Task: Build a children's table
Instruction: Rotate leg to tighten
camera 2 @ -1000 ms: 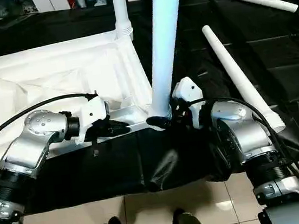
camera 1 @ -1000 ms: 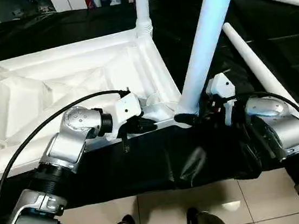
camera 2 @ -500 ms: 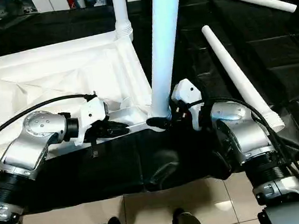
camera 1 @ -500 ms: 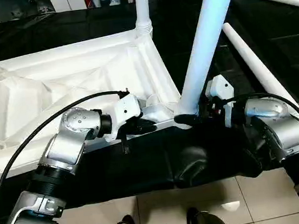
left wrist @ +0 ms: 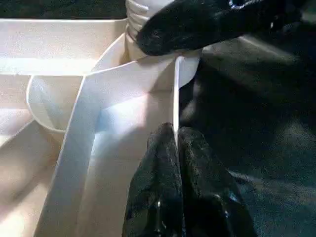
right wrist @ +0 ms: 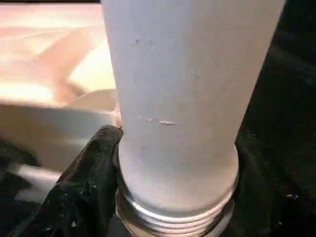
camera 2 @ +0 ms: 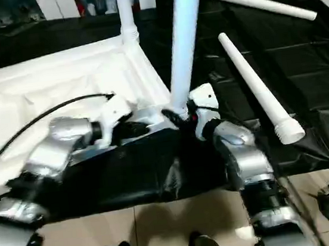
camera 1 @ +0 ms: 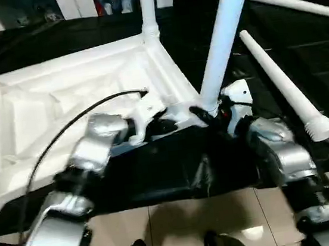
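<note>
The white table top [camera 1: 60, 106] lies underside up on a black cloth [camera 1: 176, 169] that covers the work surface, its ribs and corner sockets facing upward, with its near edge running along the cloth's front edge above the tiled floor [camera 1: 166, 231]. 2 legs already stand in sockets: a far leg [camera 1: 148, 8] rises from the top's far right corner, and a near leg [camera 1: 225, 31] leans up and to the right from the near right corner. The right gripper [camera 1: 208, 113] is closed around the base of that near leg, its black fingers [right wrist: 86, 187] pressed against the tube just above the threaded end, as the right wrist view shows. The left gripper [left wrist: 175, 148] has its 2 fingers pressed together on the thin upright rim of the table top's near edge, just beside the same corner socket; in the left wrist view a finger of the right gripper lies across that socket beyond it. 2 loose legs lie on the cloth to the right of the top: one [camera 1: 283, 87] near the right edge, its wide end toward the front, and another [camera 1: 291, 2] lying across the far right corner.
</note>
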Controlling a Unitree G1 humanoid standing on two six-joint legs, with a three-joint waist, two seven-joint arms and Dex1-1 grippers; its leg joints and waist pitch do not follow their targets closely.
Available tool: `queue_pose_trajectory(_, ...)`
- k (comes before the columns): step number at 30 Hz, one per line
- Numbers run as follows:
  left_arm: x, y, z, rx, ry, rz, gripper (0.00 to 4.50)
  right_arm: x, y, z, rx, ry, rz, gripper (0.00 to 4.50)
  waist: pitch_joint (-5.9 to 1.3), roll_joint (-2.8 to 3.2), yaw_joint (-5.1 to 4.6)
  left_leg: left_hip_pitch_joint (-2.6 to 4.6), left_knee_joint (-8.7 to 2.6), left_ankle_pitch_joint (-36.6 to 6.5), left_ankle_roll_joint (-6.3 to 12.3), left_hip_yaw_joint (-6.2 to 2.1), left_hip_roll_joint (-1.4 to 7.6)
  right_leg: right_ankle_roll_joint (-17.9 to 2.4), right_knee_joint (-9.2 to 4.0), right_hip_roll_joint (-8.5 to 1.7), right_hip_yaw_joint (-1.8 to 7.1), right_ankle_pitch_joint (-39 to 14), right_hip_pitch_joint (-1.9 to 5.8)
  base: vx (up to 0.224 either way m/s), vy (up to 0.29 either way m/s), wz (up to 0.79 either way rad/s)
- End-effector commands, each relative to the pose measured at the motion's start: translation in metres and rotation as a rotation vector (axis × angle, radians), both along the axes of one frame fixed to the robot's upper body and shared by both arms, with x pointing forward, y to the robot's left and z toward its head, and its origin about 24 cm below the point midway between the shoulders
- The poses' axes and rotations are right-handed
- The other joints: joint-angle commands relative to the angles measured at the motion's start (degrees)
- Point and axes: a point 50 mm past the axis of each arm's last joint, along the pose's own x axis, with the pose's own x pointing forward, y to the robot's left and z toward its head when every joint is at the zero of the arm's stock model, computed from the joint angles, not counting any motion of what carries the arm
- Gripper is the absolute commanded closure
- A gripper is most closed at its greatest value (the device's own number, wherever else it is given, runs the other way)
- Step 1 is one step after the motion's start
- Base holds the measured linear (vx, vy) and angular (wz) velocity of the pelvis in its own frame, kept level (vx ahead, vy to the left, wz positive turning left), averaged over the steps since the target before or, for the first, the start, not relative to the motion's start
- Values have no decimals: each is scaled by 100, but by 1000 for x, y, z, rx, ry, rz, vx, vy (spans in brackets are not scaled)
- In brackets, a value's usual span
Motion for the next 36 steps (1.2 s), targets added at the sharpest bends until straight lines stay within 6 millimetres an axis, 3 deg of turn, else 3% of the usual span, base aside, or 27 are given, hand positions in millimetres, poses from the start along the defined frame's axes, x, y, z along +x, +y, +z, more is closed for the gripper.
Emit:
queue_pose_trajectory(1, 0, -5, -30, 108, 84, 110, 450, -1, 12, -25, 28, 141, -128, 176, -262, 21, -48, 214, -487, -2584, -176, -172, 174, -773, -543, -258, 166, -3071, 106, 0, 0, 0)
queue_pose_trajectory(4, 4, -10, -30, 130, 69, 136, 450, 1, 24, -25, 58, 153, -164, 176, -262, 65, -37, 261, -520, -2867, -235, -205, 179, -667, -593, -266, 139, -3164, 85, 0, 0, 0)
queue_pose_trajectory(8, 6, -11, -31, 152, 65, 124, 450, 3, 31, -24, 22, 142, -140, 176, -246, 66, -43, 274, -563, -3099, -241, -226, 172, -624, -634, -259, 108, -3062, 102, 0, 0, 0)
queue_pose_trajectory(12, 5, -6, -34, 176, 79, 114, 450, 2, 29, -19, 8, 111, -89, 176, -256, 33, -22, 236, -583, -2802, -102, -221, 169, -675, -631, -299, 154, -2875, 135, 0, 0, 0)
queue_pose_trajectory(13, 5, -4, -35, 180, 82, 112, 450, 3, 26, -17, 13, 102, -82, 120, -258, 5, -19, 227, -580, -2739, -58, -216, 171, -692, -635, -305, 158, -2883, 143, 0, 0, 0)
queue_pose_trajectory(18, 3, 3, -36, 194, 102, 70, 450, 3, 18, 1, 3, 35, 16, 89, -271, -7, 2, 184, -579, -2386, 62, -196, 189, -792, -604, -312, 176, -2605, 183, 0, 0, 0)
queue_pose_trajectory(23, -6, 11, -35, 190, 126, -55, 450, -8, -1, 15, -98, -12, 226, 70, -305, -2, 13, 126, -552, -1920, 212, -177, 199, -1006, -517, -305, 178, -1929, 274, 0, 0, 0)
queue_pose_trajectory(25, -9, 15, -34, 193, 128, -92, 450, -14, -9, 18, -141, -27, 297, 70, -326, 8, 16, 133, -496, -1606, 386, -131, 200, -1205, -467, -297, 193, -1420, 269, 59, -14, 1)
queue_pose_trajectory(28, -13, 19, -32, 190, 129, -146, 450, -18, -17, 20, -175, -33, 357, 70, -357, -3, 23, 141, -436, -1283, 540, -100, 196, -1400, -427, -297, 194, -1082, 280, 75, -28, 3)
queue_pose_trajectory(31, -26, 30, -29, 207, 135, -275, 450, -25, -32, 24, -218, -26, 442, 70, -405, -4, 15, 78, -338, -532, 816, -79, 185, -1685, -250, -254, 186, 56, 347, 83, -39, 0)
queue_pose_trajectory(33, -30, 32, -28, 211, 135, -300, 450, -26, -34, 25, -229, -22, 465, 70, -437, 1, 22, 73, -301, -259, 906, -77, 183, -1804, -173, -238, 191, 614, 372, 77, -38, -2)
queue_pose_trajectory(34, -31, 34, -28, 214, 140, -312, 450, -27, -34, 25, -239, -19, 488, 70, -444, -12, 14, 73, -250, 63, 1075, -43, 157, -1938, -94, -198, 199, 1338, 370, 62, -30, 2)
queue_pose_trajectory(36, -34, 38, -26, 228, 136, -333, 450, -29, -34, 26, -251, -13, 522, 70, -417, -15, 31, 67, -241, 16, 1154, -46, 163, -1916, -73, -200, 181, 1428, 373, 31, -15, 1)
